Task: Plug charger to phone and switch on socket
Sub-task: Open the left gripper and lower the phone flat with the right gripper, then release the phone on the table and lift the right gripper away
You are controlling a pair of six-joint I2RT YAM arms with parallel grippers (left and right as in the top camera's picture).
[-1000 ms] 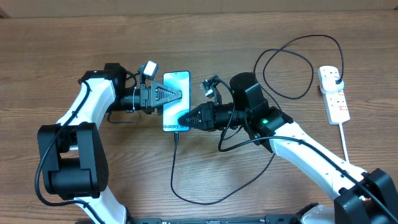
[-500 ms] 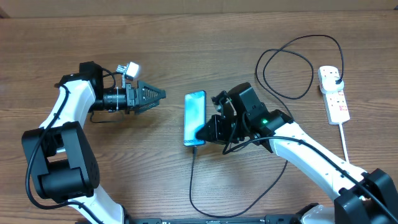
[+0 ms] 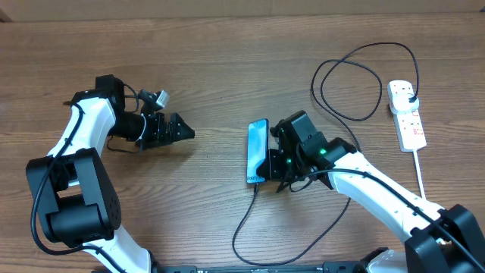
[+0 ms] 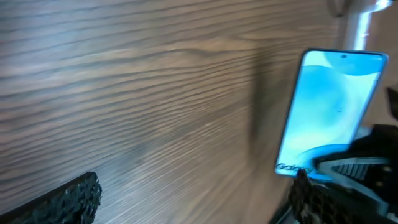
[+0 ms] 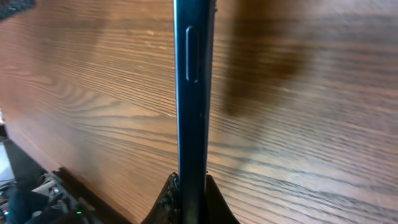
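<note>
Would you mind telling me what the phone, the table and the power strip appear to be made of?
Phone: glossy glass front, judging by its smooth lit screen, with a dark, shiny edge, probably metal or plastic. Table: wood or wood-look laminate, matte, with grain. Power strip: likely white moulded plastic.

Both arms match on my feed: white shells on the long links, black motor housings at the joints. Left arm (image 3: 85, 125) has a chunky black base block, thin black cable along the wrist section and a small silver-white camera (image 3: 159, 97) on top. Left gripper (image 3: 189, 133) is all black, and its fingers (image 4: 68, 200) carry knurled pads. Right arm (image 3: 379, 193) shows a green LED (image 3: 322, 151) on its black wrist housing. Right gripper (image 5: 191, 183) is black too.
</note>
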